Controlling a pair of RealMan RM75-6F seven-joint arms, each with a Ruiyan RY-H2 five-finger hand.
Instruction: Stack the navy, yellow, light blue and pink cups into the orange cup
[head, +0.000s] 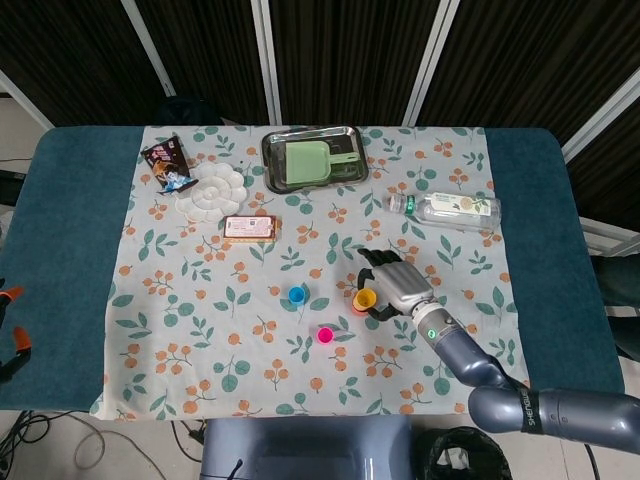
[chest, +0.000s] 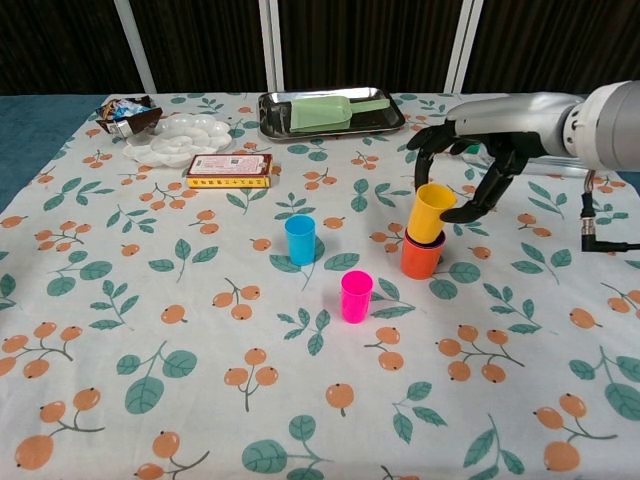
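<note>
My right hand (chest: 470, 155) (head: 395, 285) holds the yellow cup (chest: 431, 212) (head: 364, 299), its fingers curled around the rim. The cup's base sits in the mouth of the orange cup (chest: 421, 257), where a navy rim (chest: 424, 238) shows just below it. In the head view the orange cup is almost hidden under the yellow one. The light blue cup (chest: 300, 239) (head: 297, 294) stands upright to the left. The pink cup (chest: 356, 296) (head: 325, 335) stands nearer the front edge. My left hand appears only at the left edge of the head view.
A metal tray (chest: 330, 124) with a green scoop (chest: 328, 113) lies at the back. A clear bottle (head: 450, 209) lies behind my right hand. A white flower-shaped dish (chest: 185, 138), a snack packet (chest: 125, 112) and a flat red box (chest: 229, 170) sit at the back left.
</note>
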